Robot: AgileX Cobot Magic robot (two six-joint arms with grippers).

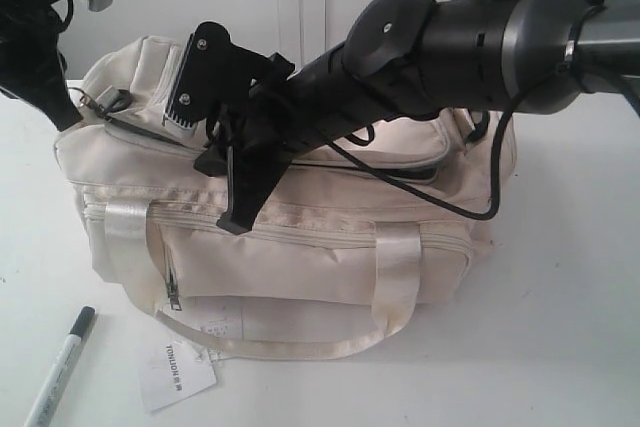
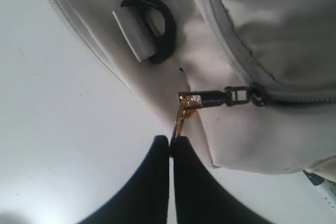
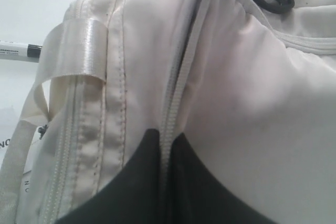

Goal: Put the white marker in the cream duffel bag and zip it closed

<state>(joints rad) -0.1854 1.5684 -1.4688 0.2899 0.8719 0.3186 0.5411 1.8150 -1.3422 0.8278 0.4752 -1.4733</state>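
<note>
At the middle of the white worktop [image 1: 560,327] sits a large cream satin-like fabric duffel bag [image 1: 300,247], its long side facing the near edge. A white paper tag [image 1: 175,372] lies on the worktop just in front of it. Close to the near left corner of the worktop lies a slim white marker with a dark grey cap [image 1: 62,365], flat on the surface and apart from the bag, with nothing holding it.

Both arms are busy with the bag, not the marker. The left pincer [image 2: 171,142] is closed tight, its black fingertips clamped on a gold-coloured metal zip pull [image 2: 181,116] at the bag's left end, beside a black plastic strap ring [image 2: 152,27]. The right pincer [image 3: 165,141] reaches across the top of the bag and is also closed, pinching a ridge of cream fabric along a zip seam, near a shiny cream handle [image 3: 79,45].

The zip track beside the left pull looks open, though how much of the top opening is shut cannot be told from these views.

Judging by this, the task is at an early stage. The bag seems to be already unzipped. The marker is not yet picked up, not yet inside, and the final zipping remains to do.
</note>
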